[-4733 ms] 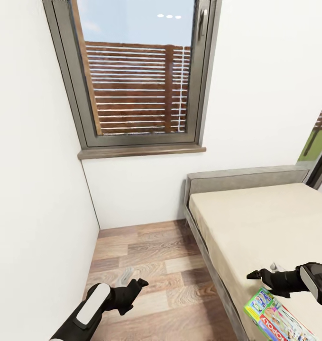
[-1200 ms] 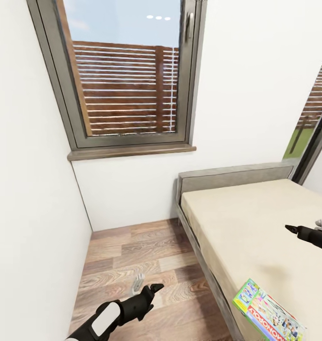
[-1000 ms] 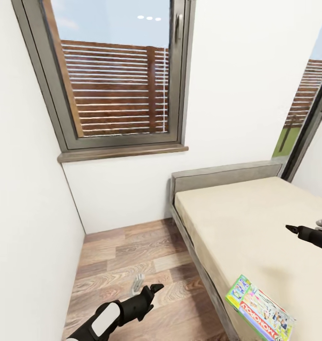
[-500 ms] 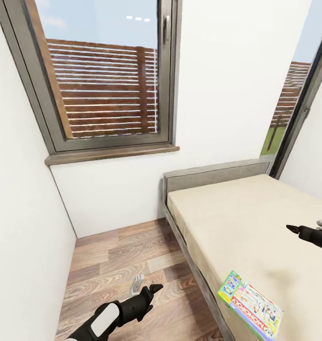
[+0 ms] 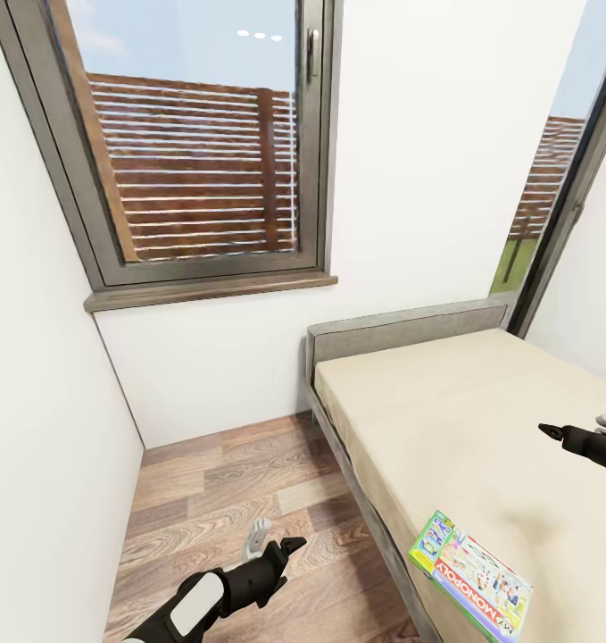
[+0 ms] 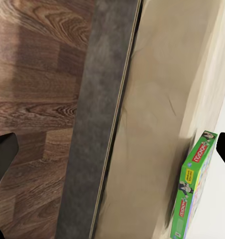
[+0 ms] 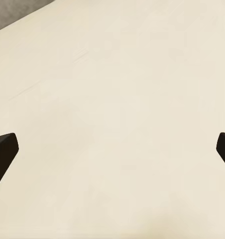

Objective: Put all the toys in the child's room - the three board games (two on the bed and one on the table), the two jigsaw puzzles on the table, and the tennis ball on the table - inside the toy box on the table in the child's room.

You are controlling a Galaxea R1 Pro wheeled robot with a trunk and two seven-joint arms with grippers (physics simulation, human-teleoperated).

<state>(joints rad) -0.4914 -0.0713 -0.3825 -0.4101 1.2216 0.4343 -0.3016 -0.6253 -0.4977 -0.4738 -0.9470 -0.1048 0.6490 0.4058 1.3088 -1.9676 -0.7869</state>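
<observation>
Board game (image 5: 472,575) on bed (image 5: 481,429) — near floor-side edge

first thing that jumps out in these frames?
The bright Monopoly board game, lying flat near the bed's floor-side edge at lower right in the head view; the left wrist view catches its green side. Next, the big grey-framed window on the far wall, with a slatted wooden fence outside. The left gripper hangs open over the wood floor, and the right gripper is open above the bare mattress.
</observation>
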